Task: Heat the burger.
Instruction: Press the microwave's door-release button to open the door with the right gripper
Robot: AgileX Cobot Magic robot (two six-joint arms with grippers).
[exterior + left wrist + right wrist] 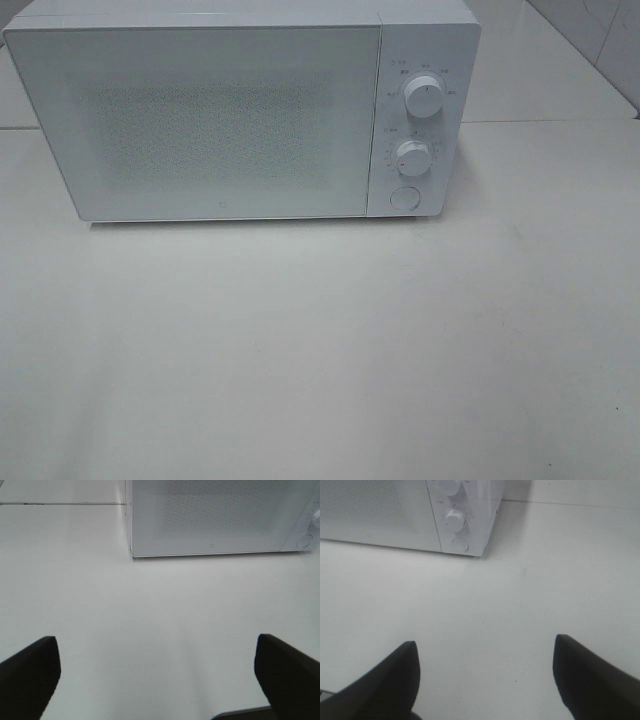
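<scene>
Left end effector: open. Its two dark fingers stand wide apart over the bench and grip nothing.
Right end effector: open too. Its dark fingers are spread wide over the bench and grip nothing.
Burger: shows in no view. Whether it sits inside the microwave cannot be told, because the door hides the cavity.
Microwave: a white box standing upright at the back of the bench, its front toward the high camera. It is the only container in sight.
Door: shut, flush with the front. Its pale speckled window lets nothing of the inside show through.
Contents: cannot tell.
Control panel: a narrow white strip just right of the door.
Upper dial: round and white, ringed with printed marks too small to read.
Lower dial: round and white, just beneath the upper dial.
Button: round and white, at the foot of the panel below both dials.
Bench: pale and smooth, with a soft shadow along the microwave's front edge.
Arms: neither appears in the high view. The left wrist camera faces the door end of the microwave and the right wrist camera faces the panel end. Both end effectors are well apart from the microwave.
</scene>
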